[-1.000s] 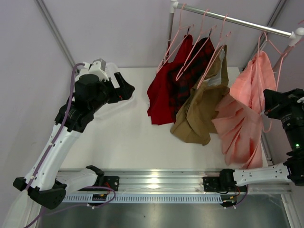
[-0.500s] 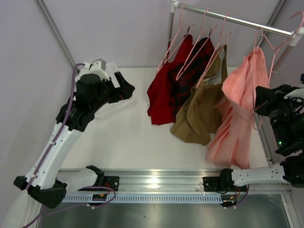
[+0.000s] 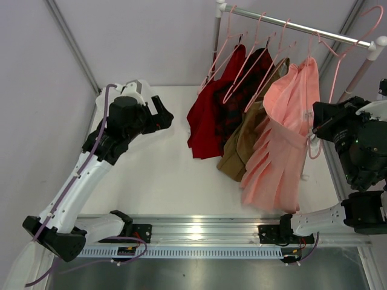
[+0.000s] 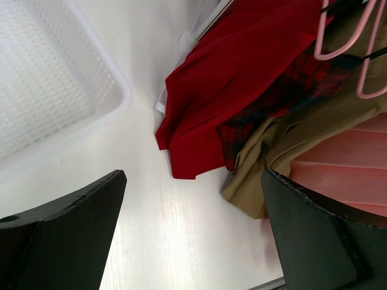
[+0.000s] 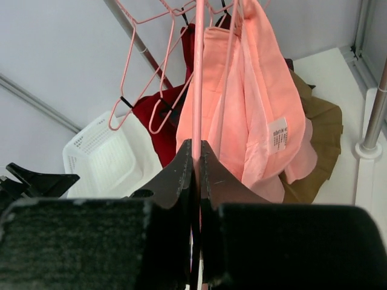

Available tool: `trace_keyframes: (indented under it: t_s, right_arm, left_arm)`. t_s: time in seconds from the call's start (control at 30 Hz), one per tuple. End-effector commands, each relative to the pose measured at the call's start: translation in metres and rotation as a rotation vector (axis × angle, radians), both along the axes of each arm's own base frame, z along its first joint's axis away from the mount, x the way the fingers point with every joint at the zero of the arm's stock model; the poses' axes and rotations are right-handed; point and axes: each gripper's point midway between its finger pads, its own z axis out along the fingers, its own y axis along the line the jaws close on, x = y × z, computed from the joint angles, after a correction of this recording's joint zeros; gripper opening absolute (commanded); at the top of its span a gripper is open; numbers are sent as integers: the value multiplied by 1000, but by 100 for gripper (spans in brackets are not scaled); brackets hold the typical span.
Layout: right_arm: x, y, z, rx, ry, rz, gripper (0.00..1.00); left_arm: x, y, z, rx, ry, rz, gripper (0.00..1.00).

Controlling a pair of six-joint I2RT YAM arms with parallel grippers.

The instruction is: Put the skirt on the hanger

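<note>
Nearest, at 3 o'clock in the top view: right pincer [image 5: 196, 151] clamped shut on a thin straight bar of the hanger [image 5: 198, 72], raised well above the surface [image 3: 163, 175]. Draped over that pale-pink hanger, just beyond the fingertips: the skirt [image 3: 275, 145], in salmon folds down toward 5 o'clock, with a white label on the side seen by the wrist camera. Hem touching the surface or not: cannot tell. Across at 10 o'clock: left pincer [image 3: 159, 115] spread wide, gripping nothing, hovering over bare surface. In its own wrist view, at 10 o'clock of the picture, a white perforated basket [image 4: 54, 84]. Farther back, against the skirt's 9 o'clock side, a tan-brown garment [image 3: 239, 154]; next toward 9 o'clock a dark plaid garment [image 3: 239, 99], then a dark red garment [image 3: 208, 121], each on a pink hanger. Farthest, at 1 o'clock, the silver rail [image 3: 290, 25] carrying those hangers. Hook of the gripped hanger up by the rail's 3 o'clock end; over the rail or only beside it, cannot tell.
</note>
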Motion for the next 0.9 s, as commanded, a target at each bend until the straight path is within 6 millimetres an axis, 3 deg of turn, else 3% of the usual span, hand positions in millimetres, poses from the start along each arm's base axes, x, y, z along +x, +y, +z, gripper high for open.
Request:
trace_keyframes:
  t_s: [0.0,0.13,0.33,0.37,0.5,0.63,0.8,0.83,0.87]
  right_arm:
    - [-5,-81,6,21,-88,-292,0]
    - [-5,-79,-6,-157,-70,-263,0]
    - [-6,-71,-1,-264,-23,-189,0]
    - [-6,-70,-1,-356,-12,-170,0]
    - [-8,-68,-2,-451,17,-128,0]
    - [-8,-79,-2,-455,49,-89,0]
    - [-7,-115,-10,-375,51,-111,0]
    - [-8,-118,-11,-269,70,-120,0]
    - [-10,-135,-16,-197,83,-124,0]
  left_arm:
    - [5,-2,8,-28,-46,20,99]
    - [3,2,16,5,-66,26,99]
    - [-2,1,28,8,-93,-1,99]
    - [-3,1,29,10,-96,-2,99]
    - [-3,-1,20,15,-94,-15,99]
    - [-6,-6,16,-1,-98,-50,99]
    - [-4,-11,13,14,-99,-80,99]
    - [-3,-12,14,14,-102,-82,99]
    - [-3,-13,16,10,-108,-87,99]
